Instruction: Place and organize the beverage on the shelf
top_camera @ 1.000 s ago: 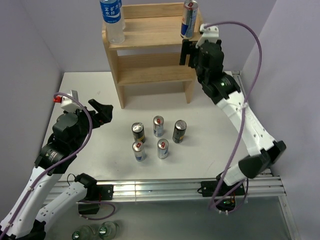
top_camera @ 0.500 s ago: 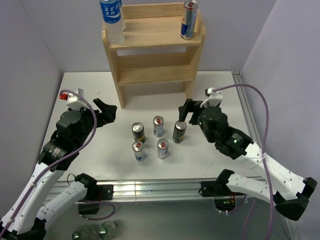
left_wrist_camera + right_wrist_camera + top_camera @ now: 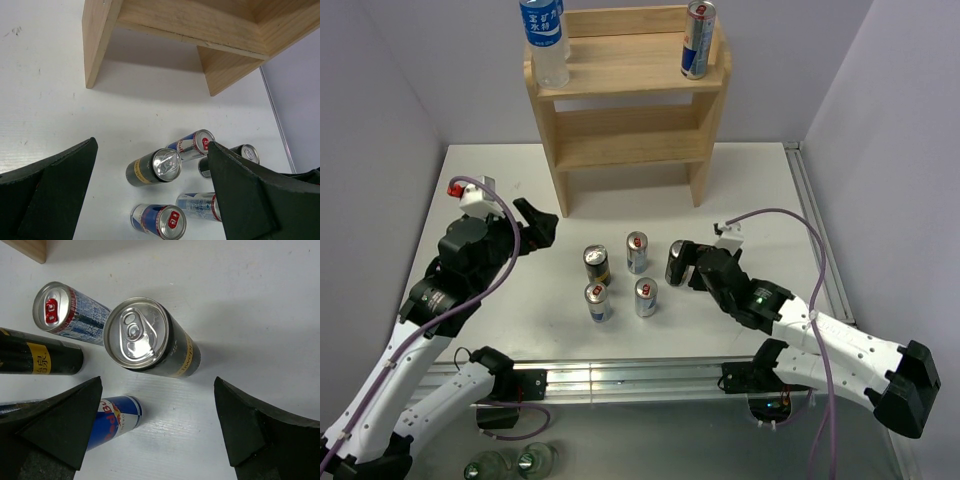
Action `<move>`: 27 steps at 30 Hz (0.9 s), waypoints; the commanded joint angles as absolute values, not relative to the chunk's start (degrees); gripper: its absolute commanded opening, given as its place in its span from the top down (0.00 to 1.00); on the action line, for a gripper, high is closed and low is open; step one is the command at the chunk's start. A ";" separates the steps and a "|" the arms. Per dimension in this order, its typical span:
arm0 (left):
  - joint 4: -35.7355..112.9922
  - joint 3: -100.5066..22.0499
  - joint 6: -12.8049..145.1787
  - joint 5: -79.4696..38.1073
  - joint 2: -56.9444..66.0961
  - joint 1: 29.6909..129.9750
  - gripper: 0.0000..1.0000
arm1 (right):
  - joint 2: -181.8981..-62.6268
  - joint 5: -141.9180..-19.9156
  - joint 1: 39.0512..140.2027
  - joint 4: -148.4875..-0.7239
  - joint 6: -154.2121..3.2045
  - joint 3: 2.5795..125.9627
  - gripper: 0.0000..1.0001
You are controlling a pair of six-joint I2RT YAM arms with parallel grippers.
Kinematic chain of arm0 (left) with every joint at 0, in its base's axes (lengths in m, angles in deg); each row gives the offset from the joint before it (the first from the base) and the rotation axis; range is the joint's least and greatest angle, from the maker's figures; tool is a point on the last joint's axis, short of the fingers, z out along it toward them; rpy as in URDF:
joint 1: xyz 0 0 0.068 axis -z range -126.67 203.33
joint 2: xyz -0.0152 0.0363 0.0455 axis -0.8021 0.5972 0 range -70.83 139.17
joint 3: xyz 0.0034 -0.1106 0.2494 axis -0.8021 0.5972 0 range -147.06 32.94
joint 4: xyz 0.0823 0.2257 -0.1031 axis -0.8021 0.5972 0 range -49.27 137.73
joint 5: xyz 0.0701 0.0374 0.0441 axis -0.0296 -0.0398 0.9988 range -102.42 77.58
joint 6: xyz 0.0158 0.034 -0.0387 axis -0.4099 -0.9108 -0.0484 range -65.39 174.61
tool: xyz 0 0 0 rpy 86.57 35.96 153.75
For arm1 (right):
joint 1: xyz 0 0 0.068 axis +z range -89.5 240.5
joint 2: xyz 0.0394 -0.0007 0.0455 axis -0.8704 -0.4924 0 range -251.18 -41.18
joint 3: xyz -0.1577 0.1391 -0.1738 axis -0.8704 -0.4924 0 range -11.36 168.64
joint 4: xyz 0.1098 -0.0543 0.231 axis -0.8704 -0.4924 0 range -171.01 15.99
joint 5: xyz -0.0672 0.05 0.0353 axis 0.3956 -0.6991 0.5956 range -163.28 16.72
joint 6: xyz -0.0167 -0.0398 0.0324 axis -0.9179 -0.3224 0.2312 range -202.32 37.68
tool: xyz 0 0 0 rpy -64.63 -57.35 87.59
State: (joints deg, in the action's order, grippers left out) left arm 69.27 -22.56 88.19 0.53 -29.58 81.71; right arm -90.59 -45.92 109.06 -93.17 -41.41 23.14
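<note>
The light wood shelf (image 3: pixel 630 100) stands at the back of the table. A water bottle (image 3: pixel 545 40) stands on the left of its top tier and a blue Red Bull can (image 3: pixel 699 40) on the right. Several cans stand in a cluster on the table. My right gripper (image 3: pixel 684 266) is open and low, right beside a dark can with a gold band (image 3: pixel 676 256); in the right wrist view that can (image 3: pixel 150 340) stands just ahead of the open gripper (image 3: pixel 157 430). My left gripper (image 3: pixel 535 225) is open and empty, left of the cluster.
The cluster also holds a second dark can (image 3: pixel 597 264) and Red Bull cans (image 3: pixel 637 252), (image 3: pixel 599 301), (image 3: pixel 646 296). The shelf's lower tier (image 3: pixel 630 150) holds nothing. In the left wrist view the cans (image 3: pixel 152 167) lie below the shelf's foot (image 3: pixel 97 45).
My right arm has come down from the shelf's top tier to the table beside the dark can, leaving the Red Bull can on the shelf. My left gripper has edged slightly to the right.
</note>
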 commanded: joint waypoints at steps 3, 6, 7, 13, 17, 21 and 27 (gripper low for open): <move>70.09 -25.24 86.34 0.06 -29.08 81.90 0.01 | -91.71 -45.85 109.54 -85.53 -37.76 19.50 0.00; 70.26 -25.68 86.51 0.67 -29.08 81.90 0.01 | -92.68 -45.50 109.54 -81.84 -38.02 17.47 0.00; 70.35 -25.68 86.60 1.02 -29.08 81.98 0.01 | -93.03 -45.24 109.54 -79.92 -38.11 17.12 0.00; 71.05 -25.16 87.83 2.43 -28.82 81.90 0.01 | -98.57 -43.31 109.46 -71.92 -40.83 15.53 0.00; 71.49 -24.98 88.44 3.22 -28.82 81.90 0.01 | -104.09 -42.34 109.11 -67.16 -42.32 15.36 0.00; 72.37 -25.59 87.92 3.31 -28.20 81.90 0.01 | -107.70 -40.76 108.93 -64.17 -42.94 15.88 0.00; 73.69 -25.60 87.48 3.31 -28.64 81.98 0.01 | -110.87 -37.16 108.66 -62.06 -43.03 16.50 0.01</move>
State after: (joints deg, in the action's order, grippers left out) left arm 73.22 -23.33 88.21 2.48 -27.98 81.71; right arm -109.89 -41.97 108.97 -66.20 -42.64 15.82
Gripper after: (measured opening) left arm 0.993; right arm 0.996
